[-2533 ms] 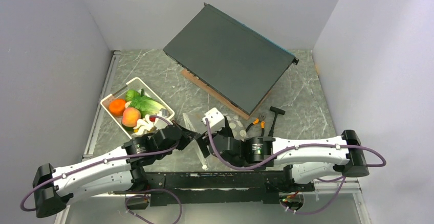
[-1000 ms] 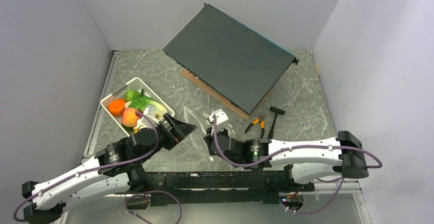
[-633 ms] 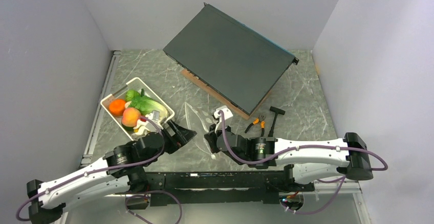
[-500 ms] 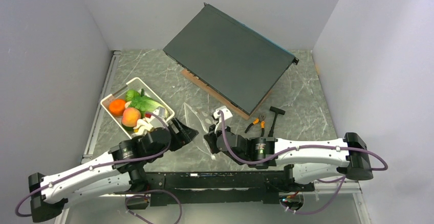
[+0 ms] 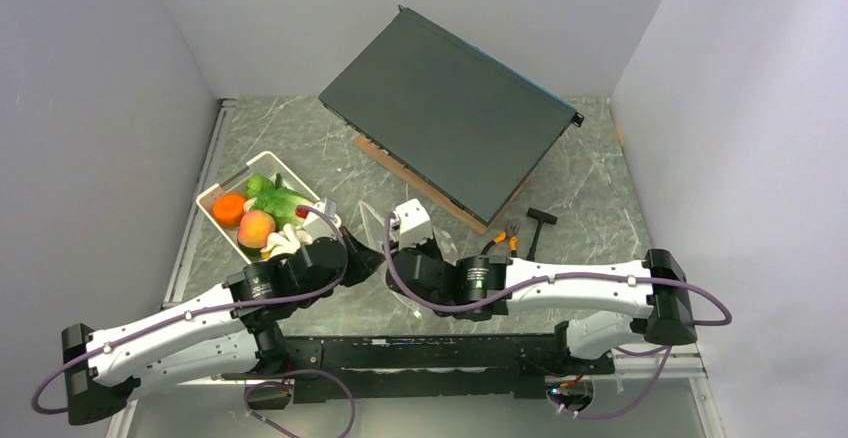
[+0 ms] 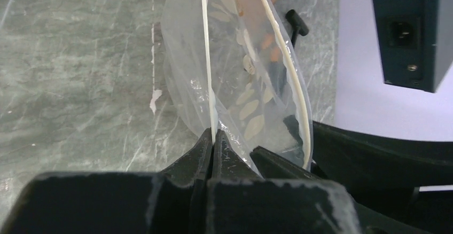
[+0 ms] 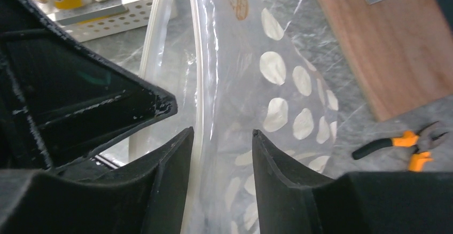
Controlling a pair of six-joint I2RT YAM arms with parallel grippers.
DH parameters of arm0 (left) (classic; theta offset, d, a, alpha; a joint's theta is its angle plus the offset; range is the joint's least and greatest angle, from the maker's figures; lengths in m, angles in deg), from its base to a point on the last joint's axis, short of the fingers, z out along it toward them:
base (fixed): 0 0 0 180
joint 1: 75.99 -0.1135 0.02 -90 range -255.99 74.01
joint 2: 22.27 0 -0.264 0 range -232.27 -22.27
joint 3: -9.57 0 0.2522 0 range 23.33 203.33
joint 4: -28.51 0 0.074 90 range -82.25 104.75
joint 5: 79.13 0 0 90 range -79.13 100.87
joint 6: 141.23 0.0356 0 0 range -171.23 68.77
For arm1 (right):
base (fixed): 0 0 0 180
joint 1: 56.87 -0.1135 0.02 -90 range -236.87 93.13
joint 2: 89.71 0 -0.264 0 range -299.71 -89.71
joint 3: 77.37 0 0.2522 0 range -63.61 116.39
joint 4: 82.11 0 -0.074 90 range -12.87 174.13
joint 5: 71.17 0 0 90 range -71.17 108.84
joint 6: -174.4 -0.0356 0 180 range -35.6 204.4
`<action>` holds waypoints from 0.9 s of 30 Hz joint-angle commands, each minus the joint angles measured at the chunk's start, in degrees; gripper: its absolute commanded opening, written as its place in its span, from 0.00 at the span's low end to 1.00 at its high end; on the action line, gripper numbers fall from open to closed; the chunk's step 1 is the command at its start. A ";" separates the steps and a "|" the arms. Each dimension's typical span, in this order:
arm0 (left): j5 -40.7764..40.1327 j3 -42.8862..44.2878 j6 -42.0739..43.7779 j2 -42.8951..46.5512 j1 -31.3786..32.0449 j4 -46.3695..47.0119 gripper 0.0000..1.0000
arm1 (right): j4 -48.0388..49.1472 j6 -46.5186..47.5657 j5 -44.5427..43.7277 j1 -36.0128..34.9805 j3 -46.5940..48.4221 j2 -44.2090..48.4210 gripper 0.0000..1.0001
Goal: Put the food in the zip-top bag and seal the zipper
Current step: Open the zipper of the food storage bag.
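- The dotted bag [image 6: 251,100] hangs between the two claws near the table's [image 5: 330,148] front edge, its long axis and parted mouth strips running away from the arms
- Left claw [image 6: 213,139] is clenched on one zipper [image 6: 205,57] strip
- Right claw [image 7: 218,138] is released, its fingers straddling the other strip
- Food [image 5: 262,213] sits in the basket [image 5: 213,195] to the left

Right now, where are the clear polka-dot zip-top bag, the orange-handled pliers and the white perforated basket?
Clear polka-dot zip-top bag [image 7: 278,68]: right wrist view, dotted side wall.
Orange-handled pliers [image 7: 404,137]: right wrist view, orange grip.
White perforated basket [image 7: 107,14]: right wrist view, holed wall.
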 commanded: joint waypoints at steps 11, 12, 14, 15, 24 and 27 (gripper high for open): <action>-0.07 1.07 -2.30 0.98 -0.10 0.53 0.00 | -13.44 7.48 -11.06 -0.26 15.65 -9.39 0.46; 0.19 1.25 -2.32 0.61 -0.17 0.33 0.00 | -13.15 7.82 -11.05 -0.24 16.11 -9.59 0.45; 0.60 1.76 -2.37 -0.05 -0.35 -0.10 0.00 | -13.15 8.18 -10.98 -0.22 17.33 -10.23 0.40; 0.69 1.95 -2.37 -0.31 -0.42 -0.16 0.00 | -13.20 8.44 -10.89 -0.22 17.86 -10.37 0.36; -0.44 0.27 -2.89 -0.62 -0.56 -0.77 0.00 | -12.57 10.86 -11.87 0.25 16.98 -7.19 0.00; 1.70 -1.53 -0.50 0.21 -1.14 0.38 0.00 | -11.00 9.46 -9.64 1.44 14.52 -3.51 0.00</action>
